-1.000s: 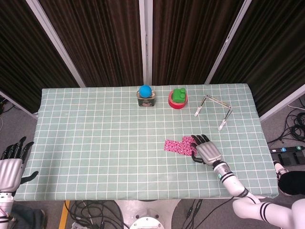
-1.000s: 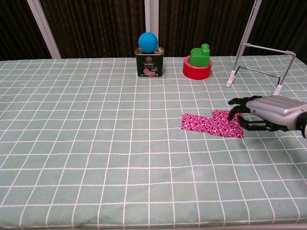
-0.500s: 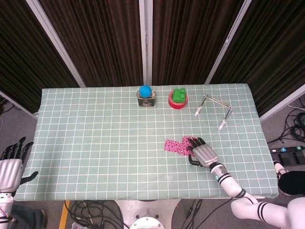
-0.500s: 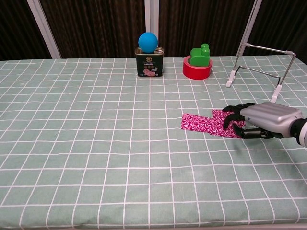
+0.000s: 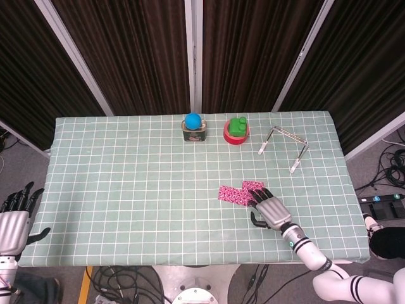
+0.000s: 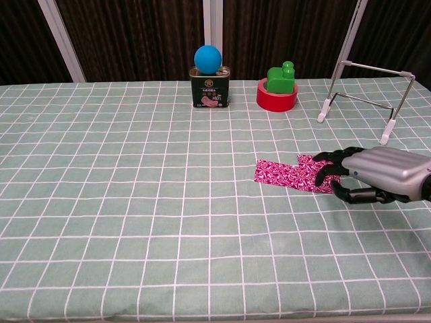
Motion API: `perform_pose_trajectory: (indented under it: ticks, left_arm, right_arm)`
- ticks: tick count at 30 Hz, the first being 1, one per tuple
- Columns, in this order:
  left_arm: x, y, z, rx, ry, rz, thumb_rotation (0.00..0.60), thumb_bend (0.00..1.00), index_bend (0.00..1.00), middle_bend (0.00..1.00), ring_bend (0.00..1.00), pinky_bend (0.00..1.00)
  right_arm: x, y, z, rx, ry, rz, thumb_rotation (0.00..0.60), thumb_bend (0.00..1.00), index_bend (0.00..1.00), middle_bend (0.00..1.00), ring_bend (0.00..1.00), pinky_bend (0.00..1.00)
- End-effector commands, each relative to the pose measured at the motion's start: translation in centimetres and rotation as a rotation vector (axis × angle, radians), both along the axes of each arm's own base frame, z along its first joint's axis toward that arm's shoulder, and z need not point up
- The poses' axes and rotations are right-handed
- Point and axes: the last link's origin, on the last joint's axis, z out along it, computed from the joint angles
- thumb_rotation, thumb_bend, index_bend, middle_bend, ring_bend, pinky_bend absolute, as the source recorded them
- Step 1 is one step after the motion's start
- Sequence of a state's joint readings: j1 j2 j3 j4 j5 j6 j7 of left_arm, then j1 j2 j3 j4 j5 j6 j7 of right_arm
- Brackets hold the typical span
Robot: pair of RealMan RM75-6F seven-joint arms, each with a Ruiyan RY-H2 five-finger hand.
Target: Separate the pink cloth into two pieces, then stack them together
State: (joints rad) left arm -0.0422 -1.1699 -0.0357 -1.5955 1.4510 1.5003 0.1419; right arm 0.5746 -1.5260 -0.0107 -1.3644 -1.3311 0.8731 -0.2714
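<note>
Right hand (image 6: 377, 176) further onto pink cloth (image 6: 286, 174)

Right of frame centre, the right hand (image 5: 271, 207) rests fingers-forward on the pink cloth (image 5: 235, 194), while the left hand (image 5: 14, 221) sits at the lower-left edge.

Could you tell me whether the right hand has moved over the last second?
Yes. The right hand has slid left over the pink cloth, away from the wire stand.
</note>
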Motion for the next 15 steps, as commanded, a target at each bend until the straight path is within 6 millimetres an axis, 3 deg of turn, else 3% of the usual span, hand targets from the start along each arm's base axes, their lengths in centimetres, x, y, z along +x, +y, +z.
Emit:
perform_pose_trajectory:
  ticks: [1, 15]
  left_arm:
    - [0.0, -0.1, 0.1, 0.003, -0.001, 0.001, 0.600, 0.06, 0.18, 0.13, 0.13, 0.16]
    - [-0.3, -0.4, 0.3, 0.008, 0.001, 0.014, 0.600, 0.06, 0.18, 0.13, 0.13, 0.16]
  right_arm:
    - [0.4, -0.9, -0.3, -0.010, -0.004, -0.002, 0.000, 0.61, 0.25, 0.00, 0.00, 0.00]
    - [1.2, -2.9, -3.0, 0.003, -0.003, -0.031, 0.000, 0.60, 0.25, 0.00, 0.00, 0.00]
